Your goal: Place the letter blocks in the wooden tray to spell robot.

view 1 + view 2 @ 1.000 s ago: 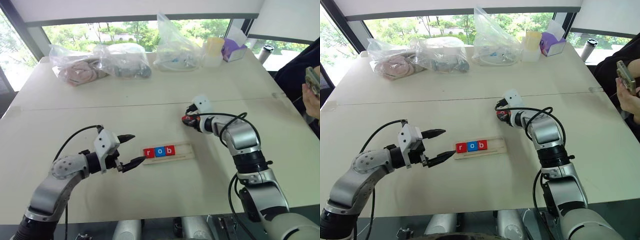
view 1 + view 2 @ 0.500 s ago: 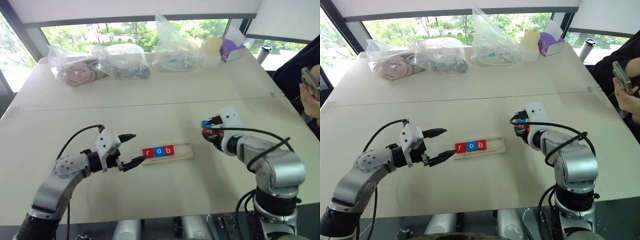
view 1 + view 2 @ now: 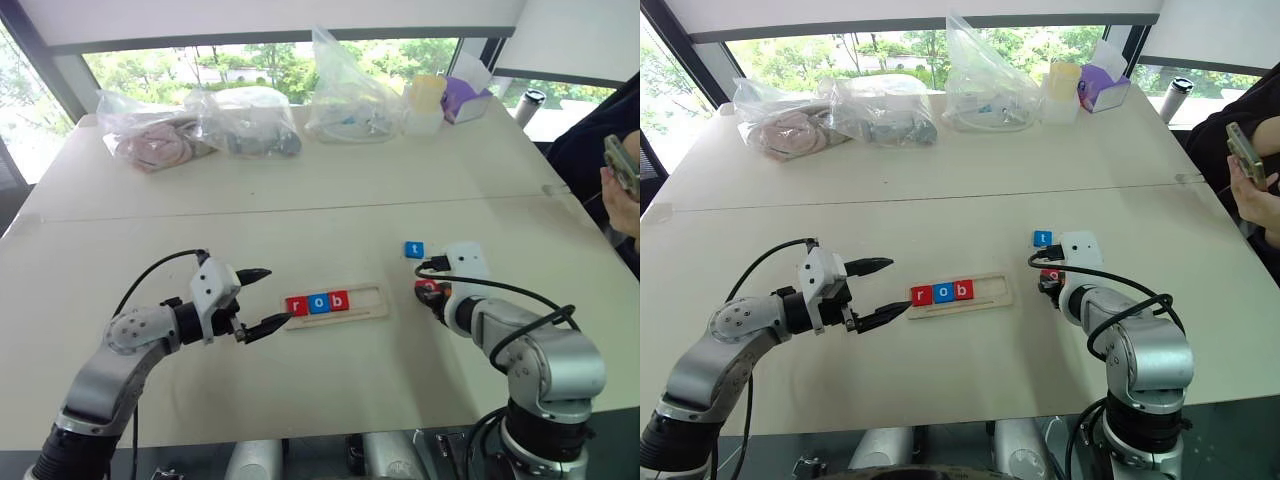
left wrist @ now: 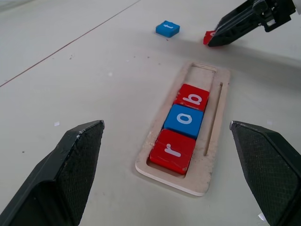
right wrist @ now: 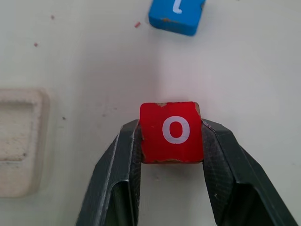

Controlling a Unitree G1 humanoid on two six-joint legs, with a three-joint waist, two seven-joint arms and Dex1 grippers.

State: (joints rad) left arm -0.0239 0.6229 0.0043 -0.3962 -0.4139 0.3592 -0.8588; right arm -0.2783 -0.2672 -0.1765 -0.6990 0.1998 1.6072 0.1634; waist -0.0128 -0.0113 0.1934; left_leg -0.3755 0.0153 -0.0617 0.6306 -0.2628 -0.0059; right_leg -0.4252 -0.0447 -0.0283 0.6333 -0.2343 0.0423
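The wooden tray (image 3: 371, 299) lies at mid-table with red r (image 3: 297, 306), blue o (image 3: 318, 303) and red b (image 3: 339, 300) filling its left end; the right end is bare. A blue t block (image 3: 414, 250) lies flat on the table, to the right of the tray and farther away. Nearer me than the t block, my right gripper (image 5: 171, 126) is shut on a red o block (image 5: 172, 132), low over the table to the right of the tray. My left gripper (image 3: 275, 296) stands open at the tray's left end, touching nothing.
Several clear plastic bags (image 3: 250, 120), a yellow-lidded container (image 3: 428, 100) and a purple tissue box (image 3: 465, 98) line the table's far edge. A person's hand with a phone (image 3: 622, 170) is at the right edge. A seam (image 3: 200, 212) crosses the table.
My right gripper has pulled back toward me and to the right with the red o block, staying close to the table. The blue t block now lies uncovered. The left arm has kept still.
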